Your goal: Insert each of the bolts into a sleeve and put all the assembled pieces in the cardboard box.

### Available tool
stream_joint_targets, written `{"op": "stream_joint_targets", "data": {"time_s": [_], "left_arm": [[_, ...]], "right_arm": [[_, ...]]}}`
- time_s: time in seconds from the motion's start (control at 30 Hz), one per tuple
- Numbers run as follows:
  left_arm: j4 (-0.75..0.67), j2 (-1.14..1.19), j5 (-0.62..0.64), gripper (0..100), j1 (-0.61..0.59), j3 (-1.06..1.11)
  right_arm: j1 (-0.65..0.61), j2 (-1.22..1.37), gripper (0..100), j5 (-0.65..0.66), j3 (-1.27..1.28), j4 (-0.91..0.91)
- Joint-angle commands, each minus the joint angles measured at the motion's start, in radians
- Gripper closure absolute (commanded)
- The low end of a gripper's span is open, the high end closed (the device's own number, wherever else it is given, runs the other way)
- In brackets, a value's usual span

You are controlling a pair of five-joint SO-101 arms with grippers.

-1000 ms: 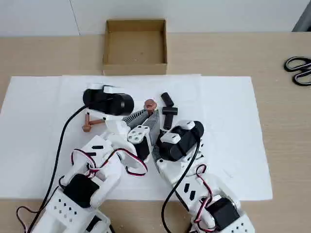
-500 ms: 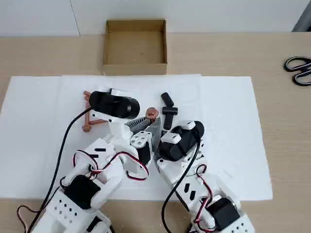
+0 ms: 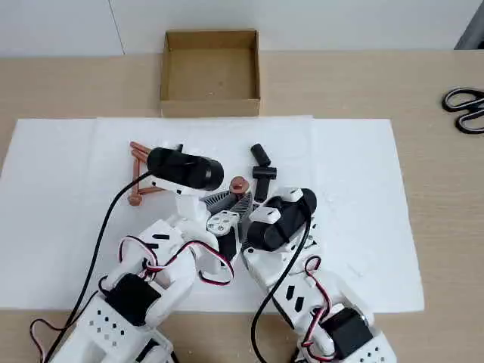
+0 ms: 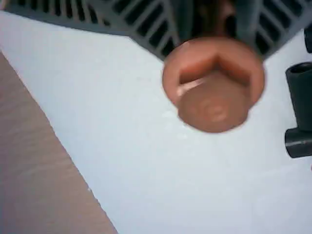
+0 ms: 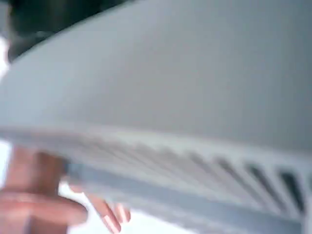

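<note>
My left claw (image 4: 214, 19) — clamped shut on a copper bolt (image 3: 239, 184) — has drawn it back beside my right claw (image 3: 243, 206), whose grip I cannot tell, ready for sleeving.

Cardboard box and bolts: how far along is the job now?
Done: nothing yet; the cardboard box holds no pieces. In hand: the left claw grips one bolt. Left: join it to a sleeve, do the same with the other bolts on the paper, then box everything.
</note>
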Motion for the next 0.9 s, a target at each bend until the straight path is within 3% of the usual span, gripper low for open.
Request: {"op": "stream_joint_targets", "data": {"time_s": [0.0, 0.13, 0.37, 0.57, 0.87], "left_arm": [[0.000, -0.014, -0.003, 99, -0.002, -0.005], [0.002, -0.014, -0.087, 99, 0.000, -0.005], [-0.002, -0.014, -0.089, 99, 0.000, 0.005], [0.018, -0.020, -0.086, 83, -0.005, -0.002], [0.147, -0.023, -0.086, 83, -0.074, -0.177]], "right_arm": [[-0.002, -0.013, 99.5, -0.009, -0.006, -0.027], [-0.002, -0.013, 99.5, -0.009, -0.006, -0.027], [-0.002, -0.015, 99.5, -0.009, -0.006, -0.027], [-0.002, -0.015, 99.5, -0.009, -0.006, -0.027], [-0.002, -0.015, 99.5, -0.008, -0.006, -0.027]]}}
